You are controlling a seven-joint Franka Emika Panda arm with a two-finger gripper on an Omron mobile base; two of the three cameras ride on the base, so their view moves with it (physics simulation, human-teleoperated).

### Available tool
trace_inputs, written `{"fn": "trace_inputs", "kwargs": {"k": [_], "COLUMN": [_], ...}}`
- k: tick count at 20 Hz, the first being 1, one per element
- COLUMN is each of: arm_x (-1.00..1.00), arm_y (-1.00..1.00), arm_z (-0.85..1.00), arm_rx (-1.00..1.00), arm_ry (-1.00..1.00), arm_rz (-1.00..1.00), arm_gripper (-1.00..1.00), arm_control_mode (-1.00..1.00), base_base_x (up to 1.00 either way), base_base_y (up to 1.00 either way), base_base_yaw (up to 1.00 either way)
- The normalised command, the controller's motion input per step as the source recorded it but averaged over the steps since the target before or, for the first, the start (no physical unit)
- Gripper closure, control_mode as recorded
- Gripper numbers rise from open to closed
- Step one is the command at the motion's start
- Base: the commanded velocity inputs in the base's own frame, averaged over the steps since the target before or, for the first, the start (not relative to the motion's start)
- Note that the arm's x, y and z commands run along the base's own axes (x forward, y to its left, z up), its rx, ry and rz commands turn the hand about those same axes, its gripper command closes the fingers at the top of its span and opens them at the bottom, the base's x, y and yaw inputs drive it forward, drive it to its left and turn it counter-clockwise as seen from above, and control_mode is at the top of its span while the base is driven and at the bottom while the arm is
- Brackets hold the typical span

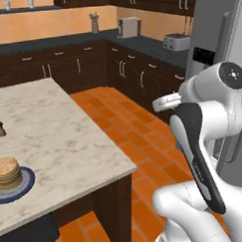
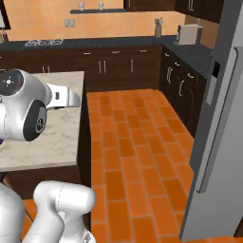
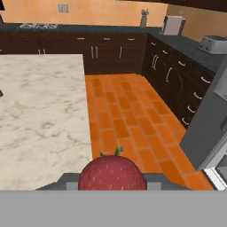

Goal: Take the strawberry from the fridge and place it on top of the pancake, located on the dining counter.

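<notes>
Red, seed-dotted strawberry (image 3: 112, 174) with a green stalk sits pinched in the pincer (image 3: 112, 181), low in the hand view, above the orange brick-tile floor (image 3: 128, 119) just off the edge of the beige marble-veined island table (image 3: 40, 115). Short stack of tan pancakes (image 1: 7, 173) on a dark blue round plate (image 1: 27, 184) rests near that table's near-left edge; a small dark pepper mill (image 1: 1, 129) stands farther back, well apart. Tall grey stainless-steel fridge (image 2: 223, 133) stands at right. No readable writing or brand marks anywhere except on the robot arm.
</notes>
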Motion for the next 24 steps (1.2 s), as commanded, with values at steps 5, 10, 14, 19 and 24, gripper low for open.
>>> {"fn": "trace_inputs", "kwargs": {"k": [5, 10, 14, 19, 24], "arm_x": [0.00, 0.00, 0.00, 0.00, 0.00], "arm_y": [0.00, 0.00, 0.00, 0.00, 0.00], "arm_z": [0.00, 0.00, 0.00, 0.00, 0.00], "arm_rx": [0.00, 0.00, 0.00, 0.00, 0.00], "arm_ry": [0.00, 0.00, 0.00, 0.00, 0.00], "arm_rz": [0.00, 0.00, 0.00, 0.00, 0.00], "arm_gripper": [1.00, 1.00, 1.00, 1.00, 1.00], "arm_control_mode": [1.00, 1.00, 1.00, 1.00, 1.00], "base_base_x": [-0.61, -0.21, 0.33, 0.45, 0.44], "base_base_y": [1.00, 1.00, 0.82, 0.18, -0.10], "base_base_yaw": [0.18, 0.24, 0.37, 0.32, 0.18]}}
